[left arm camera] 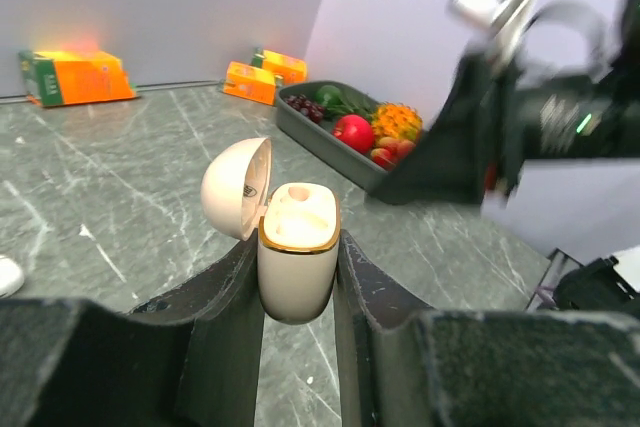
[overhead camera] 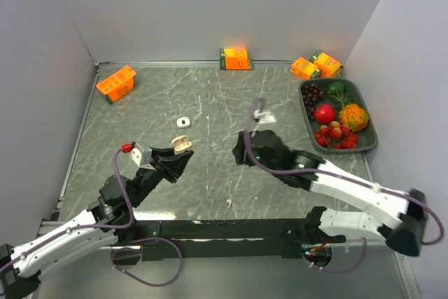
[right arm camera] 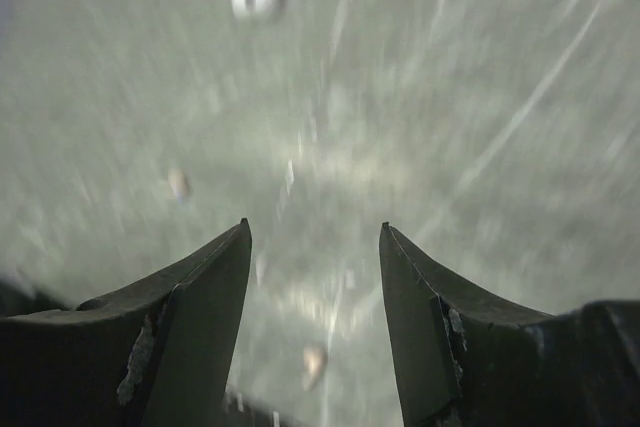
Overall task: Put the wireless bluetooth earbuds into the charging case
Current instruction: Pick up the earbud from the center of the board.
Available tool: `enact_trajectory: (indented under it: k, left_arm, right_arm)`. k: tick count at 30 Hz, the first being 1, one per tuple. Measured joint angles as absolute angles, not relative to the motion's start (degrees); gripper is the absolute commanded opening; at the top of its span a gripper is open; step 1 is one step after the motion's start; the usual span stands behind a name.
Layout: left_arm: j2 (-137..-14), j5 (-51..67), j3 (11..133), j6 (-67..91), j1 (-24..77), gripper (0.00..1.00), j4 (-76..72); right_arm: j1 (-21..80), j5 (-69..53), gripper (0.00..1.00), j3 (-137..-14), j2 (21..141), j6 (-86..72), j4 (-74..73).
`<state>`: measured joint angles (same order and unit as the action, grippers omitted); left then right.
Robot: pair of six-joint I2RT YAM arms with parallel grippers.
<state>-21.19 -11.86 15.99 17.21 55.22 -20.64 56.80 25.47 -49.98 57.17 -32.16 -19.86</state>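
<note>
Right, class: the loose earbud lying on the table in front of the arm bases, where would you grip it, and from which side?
Probably from straight above: the earbud lies flat on the table with nothing beside it. Close the open right gripper across its narrow width, not its length. Which end is the stem is too small to tell.

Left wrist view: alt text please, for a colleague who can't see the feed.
The left gripper holds an upright, gold-rimmed beige charging case between its fingers, with the lid hinged open to the left. Behind it lie the grey marbled table, orange boxes, a tray of fruit, and the blurred right arm at right.
</note>
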Motion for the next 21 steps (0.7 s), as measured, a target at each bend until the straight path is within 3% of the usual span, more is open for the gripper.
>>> enact_trajectory:
  k: [9, 21]
  left_arm:
    - [-17.30, -14.96, 15.99, 18.85, 55.22, 0.01, -16.80]
    - [-13.63, -14.96, 15.99, 19.68, 55.22, 0.01, -14.06]
  right_arm:
    - [58.00, 6.11, 0.59, -50.78, 73.14, -42.87, -33.54]
    - [62.06, -1.85, 0.52, -51.35, 80.44, -51.48, -32.99]
